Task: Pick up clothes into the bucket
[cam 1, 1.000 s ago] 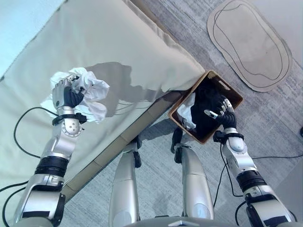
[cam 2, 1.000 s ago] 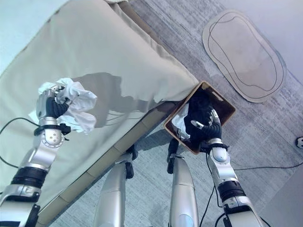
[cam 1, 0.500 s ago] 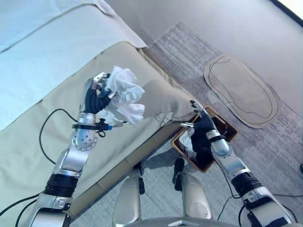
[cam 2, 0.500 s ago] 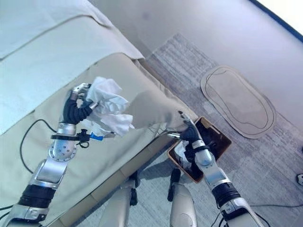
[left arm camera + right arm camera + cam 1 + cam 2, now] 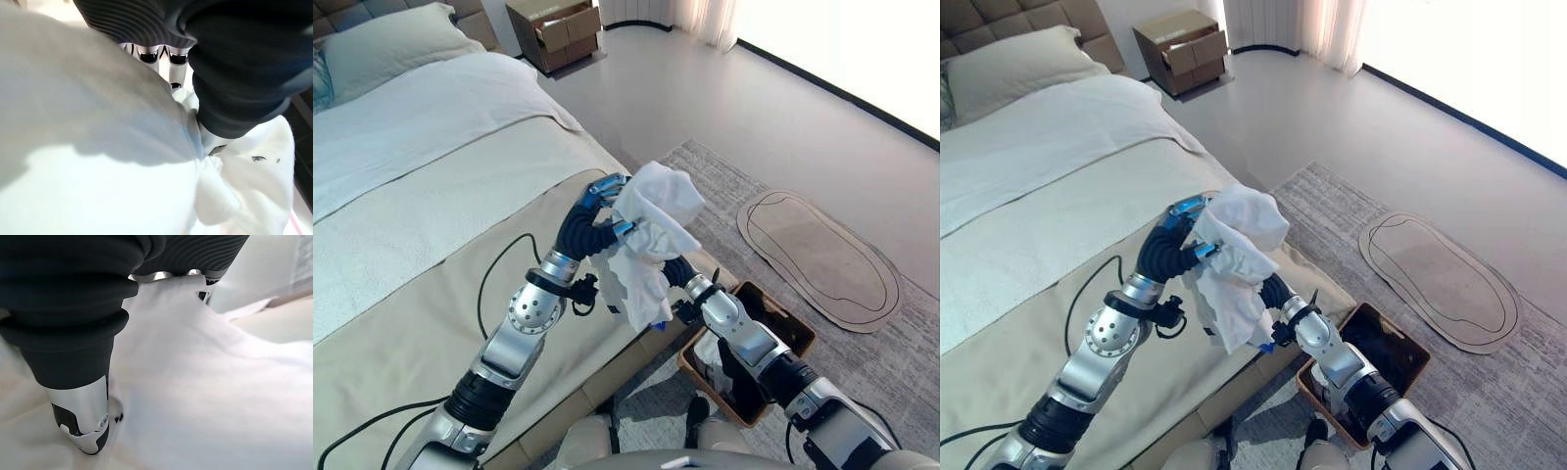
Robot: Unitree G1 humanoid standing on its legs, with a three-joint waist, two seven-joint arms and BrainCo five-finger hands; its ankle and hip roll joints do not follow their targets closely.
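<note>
Strong daylight is admitted from the upper right, where the window strip is blown out to plain white and a pale sheen is thrown across the floor (image 5: 724,108). The bed (image 5: 421,127) is evenly and brightly lit, with soft shading in its folds. A dark shadow is cast beneath the bed's edge, beside the bucket (image 5: 798,338). In the wrist views the white cloth (image 5: 98,161) is rendered very close and soft, out of focus, with grey shading across it and near-overexposed patches.
</note>
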